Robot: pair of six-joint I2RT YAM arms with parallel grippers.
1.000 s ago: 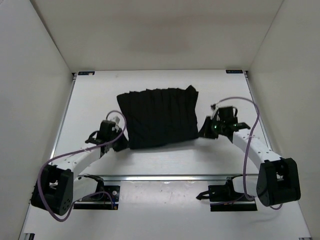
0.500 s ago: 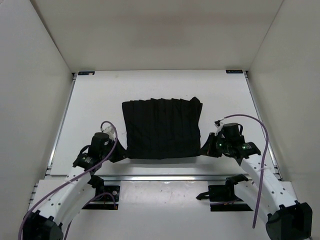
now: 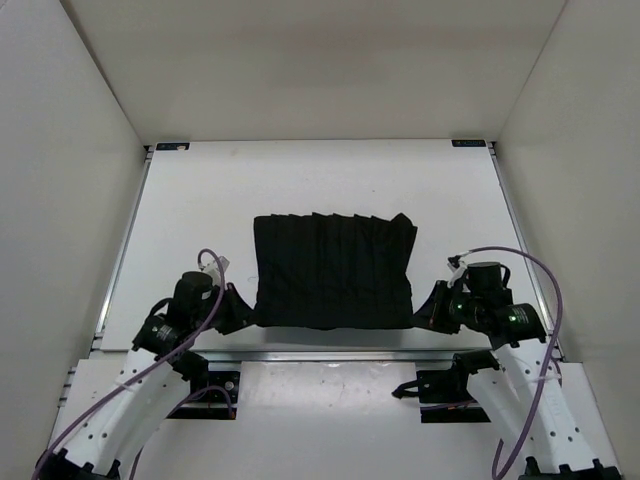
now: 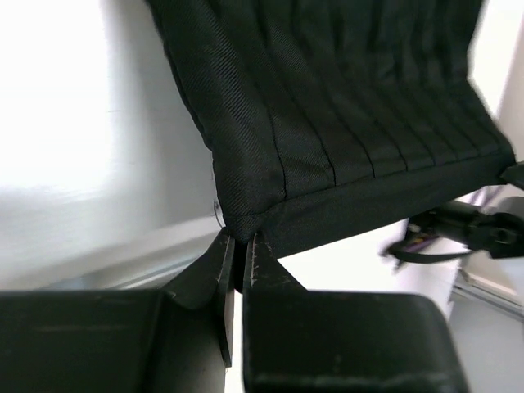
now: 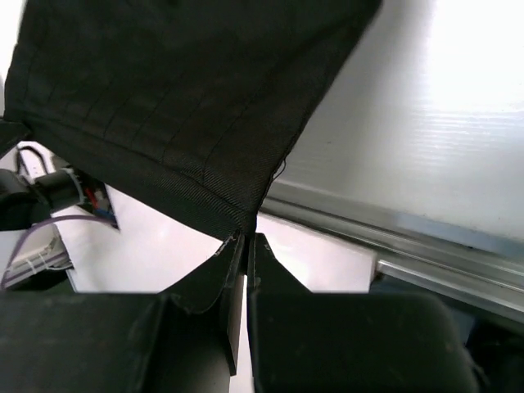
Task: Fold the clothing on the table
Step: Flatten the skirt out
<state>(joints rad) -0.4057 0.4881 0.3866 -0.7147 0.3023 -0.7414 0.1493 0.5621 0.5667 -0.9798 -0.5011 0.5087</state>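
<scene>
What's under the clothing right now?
Only white table shows around the clothing. Its near corners are pinched by the left hand and right hand. Anything beneath the fabric is covered from every view.

Open tabletop (image 3: 200,190) lies behind and on both sides of the garment (image 3: 332,270). White walls (image 3: 60,180) bound 3 sides; left arm (image 3: 120,405) and right arm (image 3: 522,388) flank its near corners.

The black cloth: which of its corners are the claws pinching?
The two near corners: the left gripper pinches the left one, the right gripper the right. The clothing's far corners are untouched.
</scene>
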